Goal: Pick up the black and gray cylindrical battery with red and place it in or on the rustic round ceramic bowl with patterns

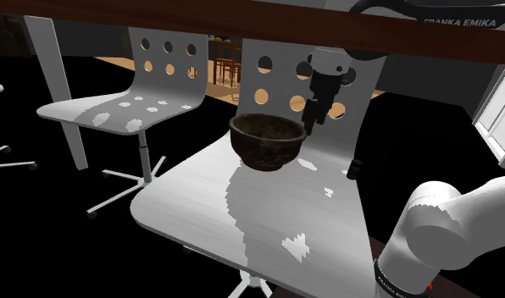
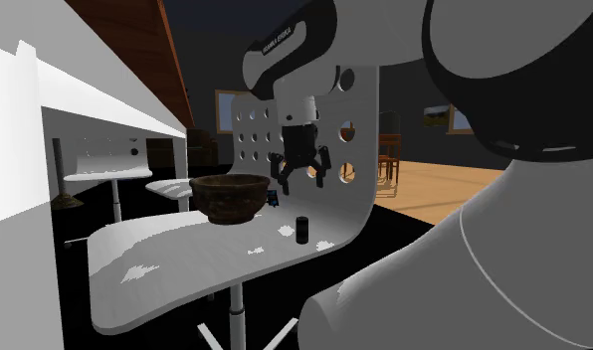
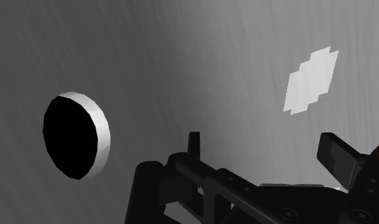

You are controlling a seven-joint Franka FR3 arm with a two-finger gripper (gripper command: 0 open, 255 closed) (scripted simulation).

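**Gripper open near bowl, battery alone on the seat**

Shoulder view: the bowl (image 1: 268, 140), dark brown, stands on a white chair (image 1: 200, 203). The gripper (image 1: 314, 117) hangs in front of the backrest (image 1: 280, 80), just beside the bowl's rim at the view's right and a bit higher. The battery (image 1: 355, 169), a small dark cylinder, stands upright on the seat's right edge, apart from the bowl and lower than the gripper. I cannot tell any red on it. A second chair (image 1: 115, 110) stands at the left.

2nd ext. view: the gripper (image 2: 302, 177) has its fingers spread w/ nothing between them. The battery (image 2: 302, 229) stands on the seat below it, right of the bowl (image 2: 230, 196), not touching.

Wrist view: the gripper (image 3: 263, 145) has its jaws released & empty. Behind them is the grey backrest (image 3: 182, 63) w/ one round hole (image 3: 70, 135).
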